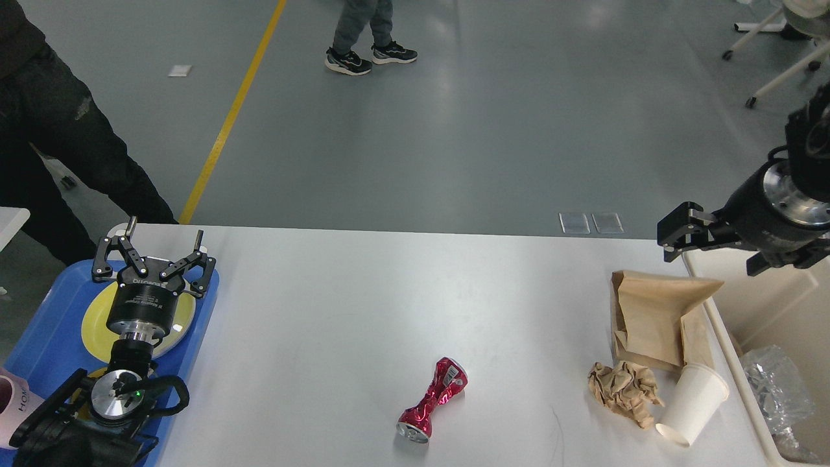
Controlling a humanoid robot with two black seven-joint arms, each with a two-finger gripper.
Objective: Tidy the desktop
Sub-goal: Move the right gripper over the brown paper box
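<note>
The desktop (363,305) is a wide white tabletop. On it lie a crushed red can (431,401), a crumpled brown paper ball (622,388), a flattened brown paper bag (652,318) and a tipped white paper cup (692,405). My left gripper (152,251) stands open and empty at the left, over a yellow plate (96,321) on a blue tray (39,337). My right gripper (720,246) hangs open and empty above the table's far right corner, just behind the paper bag and over the edge of the bin.
A cream bin (771,305) stands off the table's right edge and holds clear crumpled plastic (775,386). A pink cup (13,405) sits at the tray's near end. People stand on the grey floor beyond the table, one close to its far left corner.
</note>
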